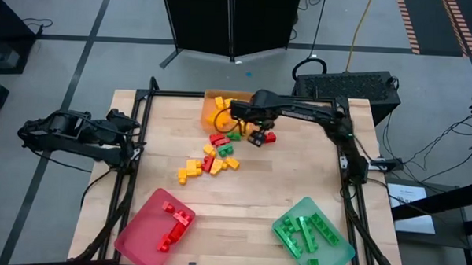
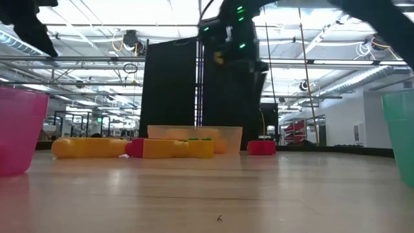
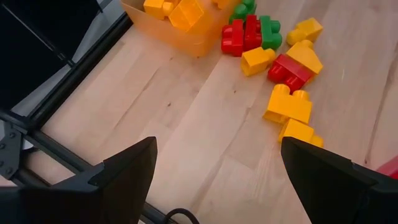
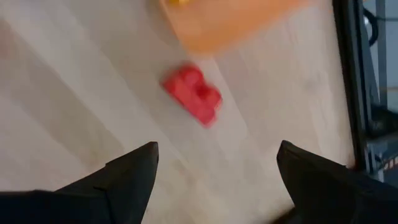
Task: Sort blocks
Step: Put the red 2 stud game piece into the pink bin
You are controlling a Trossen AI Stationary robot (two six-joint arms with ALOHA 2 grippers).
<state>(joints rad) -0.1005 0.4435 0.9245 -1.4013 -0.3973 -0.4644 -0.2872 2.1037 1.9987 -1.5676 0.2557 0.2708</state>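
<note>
A robotics lab or industrial workshop hall. Beyond the wooden table (image 2: 207,188), the low view looks into a large open hall with exposed ceiling trusses (image 2: 336,65), strip lights and hanging cables. A black partition panel (image 2: 171,90) stands behind the table; hazard-striped tape (image 1: 407,24) marks the grey floor past it.

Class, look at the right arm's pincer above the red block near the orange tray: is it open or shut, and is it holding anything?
Open and empty: the right pincer shows its two fingers spread, with the red block lying on the table beyond them.
</note>
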